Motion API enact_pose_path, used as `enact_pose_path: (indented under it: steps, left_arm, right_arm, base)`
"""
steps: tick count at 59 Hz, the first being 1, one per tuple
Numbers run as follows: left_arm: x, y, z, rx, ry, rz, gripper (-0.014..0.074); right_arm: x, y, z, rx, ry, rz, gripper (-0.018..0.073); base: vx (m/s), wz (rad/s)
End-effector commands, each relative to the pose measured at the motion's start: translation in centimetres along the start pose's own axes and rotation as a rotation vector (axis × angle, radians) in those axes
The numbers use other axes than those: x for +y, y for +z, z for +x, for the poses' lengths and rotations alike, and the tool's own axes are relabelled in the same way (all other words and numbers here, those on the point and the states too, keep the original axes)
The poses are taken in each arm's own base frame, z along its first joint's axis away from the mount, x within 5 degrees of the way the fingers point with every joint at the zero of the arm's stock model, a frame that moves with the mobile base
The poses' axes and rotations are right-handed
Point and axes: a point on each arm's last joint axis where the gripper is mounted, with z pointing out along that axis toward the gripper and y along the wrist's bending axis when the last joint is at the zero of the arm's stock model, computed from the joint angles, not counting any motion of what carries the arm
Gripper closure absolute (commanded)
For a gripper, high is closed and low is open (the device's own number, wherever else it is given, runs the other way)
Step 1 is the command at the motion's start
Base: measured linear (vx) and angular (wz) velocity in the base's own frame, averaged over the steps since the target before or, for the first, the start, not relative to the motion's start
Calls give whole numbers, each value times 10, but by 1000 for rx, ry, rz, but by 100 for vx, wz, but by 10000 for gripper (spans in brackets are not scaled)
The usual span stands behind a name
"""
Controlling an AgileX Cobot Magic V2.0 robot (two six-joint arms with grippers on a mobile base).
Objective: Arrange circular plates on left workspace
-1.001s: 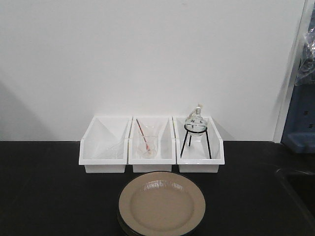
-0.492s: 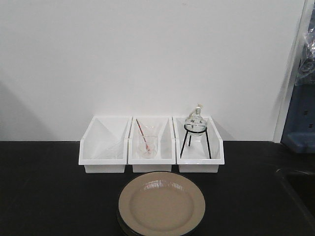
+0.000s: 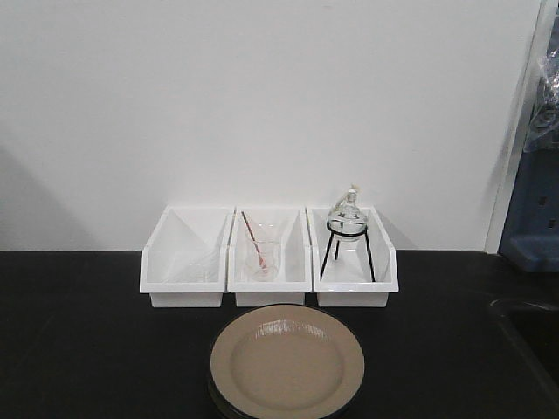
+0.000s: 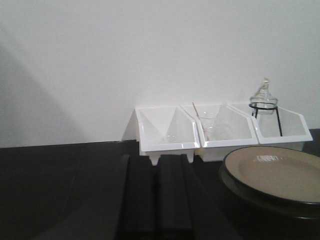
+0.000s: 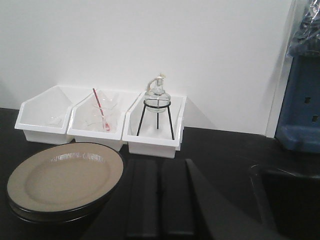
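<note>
Plates (image 3: 286, 364) stacked at counter (image 3: 79, 349) front edge, both grippers' jaws clenched, empty; lift top plate only by rim.

I see a plain white wall (image 3: 262, 105) behind a matte black desk (image 3: 79, 332). A blue cabinet (image 3: 533, 218) stands at the far right, with clear plastic wrap (image 3: 546, 87) above it. A sunken black sink (image 5: 290, 200) sits at the desk's right edge. Light is soft and even.
</note>
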Motion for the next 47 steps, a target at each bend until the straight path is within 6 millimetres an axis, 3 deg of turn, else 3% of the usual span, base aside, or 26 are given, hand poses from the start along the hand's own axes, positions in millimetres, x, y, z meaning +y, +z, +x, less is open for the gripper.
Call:
enact_pose_path:
  steps: [1,17,27,37,47]
  left_arm:
    - [5,-3,-5,-37,-76,-63,596]
    - [14,-3,4,35,-92,-156,596]
    - [19,-1,28,6,-167,-193,596]
    - [17,-1,28,16,-11,-163,596]
    - [13,-1,30,46,9,-73,596]
  right_arm:
    - [-3,-1,-13,-79,13,35,561]
    - [-3,-1,-13,-79,13,35,561]
    - [-3,-1,-13,-79,13,35,561]
    - [-3,-1,-13,-79,13,35,561]
    - [-3,-1,-13,-79,13,35,561]
  base:
    - [0,0]
    - [0,0]
    - [0,0]
    - [0,0]
    - [0,0]
